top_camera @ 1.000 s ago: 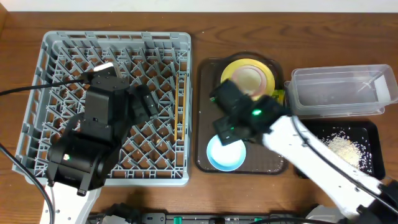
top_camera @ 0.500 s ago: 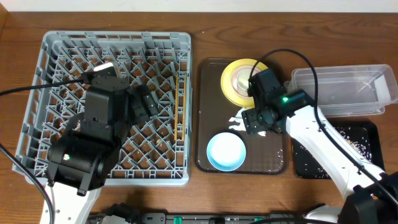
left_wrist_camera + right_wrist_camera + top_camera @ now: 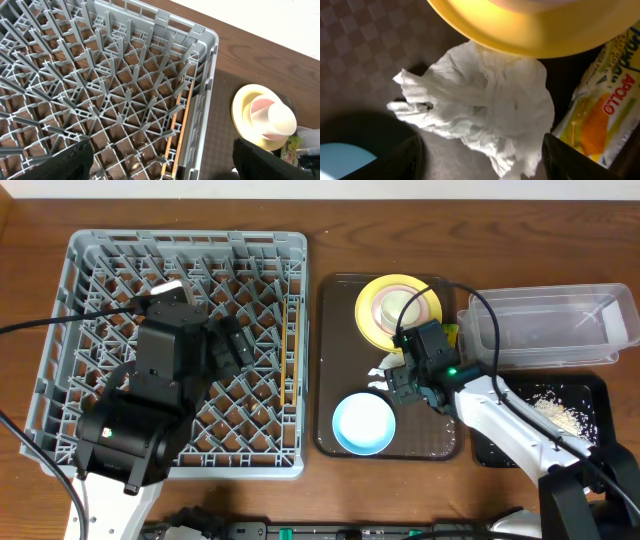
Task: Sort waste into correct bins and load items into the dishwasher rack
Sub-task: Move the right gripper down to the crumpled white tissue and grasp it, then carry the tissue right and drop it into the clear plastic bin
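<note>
On the brown tray [image 3: 340, 350], right gripper [image 3: 487, 155] hung wide open over the napkin [image 3: 485, 100]; left gripper [image 3: 165, 160] gaped above the rack [image 3: 100, 75].

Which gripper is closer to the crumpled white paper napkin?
Right. The right gripper is directly above the napkin; the left gripper is far away, over the grey plastic dishwasher rack.

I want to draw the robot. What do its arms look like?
The left arm is chunky and mostly black, the right arm white with black joints. The right arm has small green lights, and both have thin black cables. Their tool fingers are dark.
</note>
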Motion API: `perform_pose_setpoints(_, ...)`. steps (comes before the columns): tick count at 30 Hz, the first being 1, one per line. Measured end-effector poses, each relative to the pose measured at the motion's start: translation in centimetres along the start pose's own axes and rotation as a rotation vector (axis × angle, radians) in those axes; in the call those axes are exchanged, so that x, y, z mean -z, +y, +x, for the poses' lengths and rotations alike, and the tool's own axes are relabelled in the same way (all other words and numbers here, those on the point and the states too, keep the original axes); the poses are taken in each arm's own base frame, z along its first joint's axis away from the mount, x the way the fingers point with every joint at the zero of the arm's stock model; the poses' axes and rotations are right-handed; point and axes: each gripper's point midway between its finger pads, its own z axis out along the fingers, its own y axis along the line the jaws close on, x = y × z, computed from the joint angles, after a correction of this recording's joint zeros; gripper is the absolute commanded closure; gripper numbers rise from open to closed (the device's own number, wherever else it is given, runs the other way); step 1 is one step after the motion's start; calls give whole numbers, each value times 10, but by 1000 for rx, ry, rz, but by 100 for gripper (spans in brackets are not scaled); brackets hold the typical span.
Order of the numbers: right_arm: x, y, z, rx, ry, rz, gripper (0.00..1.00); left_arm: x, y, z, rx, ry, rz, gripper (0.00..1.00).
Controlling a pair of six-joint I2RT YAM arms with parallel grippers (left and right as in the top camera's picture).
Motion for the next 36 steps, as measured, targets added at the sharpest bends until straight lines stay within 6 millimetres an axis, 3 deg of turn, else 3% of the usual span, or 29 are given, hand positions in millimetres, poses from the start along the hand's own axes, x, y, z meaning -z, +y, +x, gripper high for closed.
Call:
perform_pose_setpoints(9, -14, -4, 8, 8, -46, 17, 23, 0, 0, 0, 0, 0, 0, 10)
perform_pose_setpoints(30, -20, -7, -5, 58, -104, 36, 22, 0, 0, 0, 0, 0, 0, 10)
perform_pose_setpoints(34, -31, -9, 4, 67, -64, 52, 32, 0, 0, 0, 0, 0, 0, 10)
perform_pose_setpoints(36, -34, -8, 5, 72, -60, 44, 53, 0, 0, 0, 0, 0, 0, 10)
